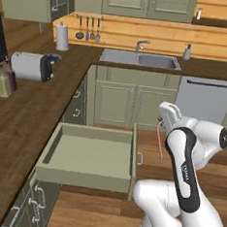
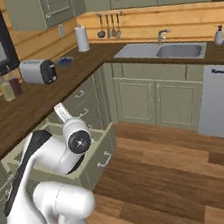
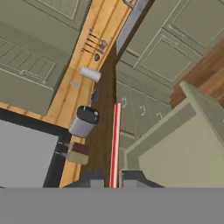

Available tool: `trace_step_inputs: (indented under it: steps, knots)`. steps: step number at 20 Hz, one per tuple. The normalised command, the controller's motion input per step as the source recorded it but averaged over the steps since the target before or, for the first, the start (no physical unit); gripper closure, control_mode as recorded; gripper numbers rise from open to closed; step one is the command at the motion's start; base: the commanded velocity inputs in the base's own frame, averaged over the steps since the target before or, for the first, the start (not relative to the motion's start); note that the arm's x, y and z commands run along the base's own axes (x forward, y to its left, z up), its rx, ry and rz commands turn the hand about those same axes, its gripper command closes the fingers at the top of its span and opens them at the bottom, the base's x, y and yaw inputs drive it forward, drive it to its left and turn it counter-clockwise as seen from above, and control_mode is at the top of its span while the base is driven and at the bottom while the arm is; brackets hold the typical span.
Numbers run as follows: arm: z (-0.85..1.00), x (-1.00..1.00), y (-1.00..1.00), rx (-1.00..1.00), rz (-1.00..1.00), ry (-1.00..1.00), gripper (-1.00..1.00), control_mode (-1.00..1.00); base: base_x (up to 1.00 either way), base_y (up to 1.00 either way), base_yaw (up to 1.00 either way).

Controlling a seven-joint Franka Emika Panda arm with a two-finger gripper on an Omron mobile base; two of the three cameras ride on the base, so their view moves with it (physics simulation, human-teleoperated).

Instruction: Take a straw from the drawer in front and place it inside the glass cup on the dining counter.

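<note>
Reddish-pink, the straw [image 3: 116,144] runs up the middle of the hand view as a thin straight stick. Its lower end sits pinched between the two dark tips of the gripper [image 3: 114,178], which is closed on it. In the left base view only a short length of the straw [image 1: 160,139] shows, hanging below the hand just right of the drawer's front corner; the fingers themselves are hidden behind the white wrist. In the right base view the arm's upper links cover the hand, and much of the drawer [image 2: 92,154] lies behind them.

From the left in the left base view: two bottles [image 1: 6,81] at the frame edge, a toaster [image 1: 33,66], and a paper towel roll [image 1: 62,36], all on the dark wood counter [image 1: 22,122]. Next comes the drawer [image 1: 90,155], pulled fully open, its pale interior bare, its silver handle [image 1: 139,158] on the front face. Behind it stand closed sage-green cabinet doors [image 1: 131,100] under a sink [image 1: 139,58] with a faucet. Utensils [image 1: 88,29] hang on the wall left of the sink; their shapes are small, but a ladle can be told from the flatter tools. A soap dispenser [image 1: 187,52] stands right of the sink, and a dishwasher [image 1: 204,99] is partly blocked by the arm.
</note>
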Motion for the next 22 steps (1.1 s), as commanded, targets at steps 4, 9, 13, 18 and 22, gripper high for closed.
trace_step_inputs:
  steps: [4, 9, 13, 18, 22]
  knots:
    - [0.0, 0.0, 0.0, 0.0, 0.0, 0.0, 1.0, 1.0, -0.19, -0.38, -0.47]
    - [0.0, 0.0, 0.0, 0.0, 0.0, 0.0, 1.0, 1.0, 0.0, -0.41, -0.55]
    - [0.0, 0.0, 0.0, 0.0, 0.0, 0.0, 1.0, 1.0, 0.0, -0.25, -0.6]
    - [0.0, 0.0, 0.0, 0.0, 0.0, 0.0, 1.0, 1.0, 0.0, -0.53, -0.53]
    - [0.0, 0.0, 0.0, 0.0, 0.0, 0.0, 1.0, 1.0, 0.0, -0.91, -0.39]
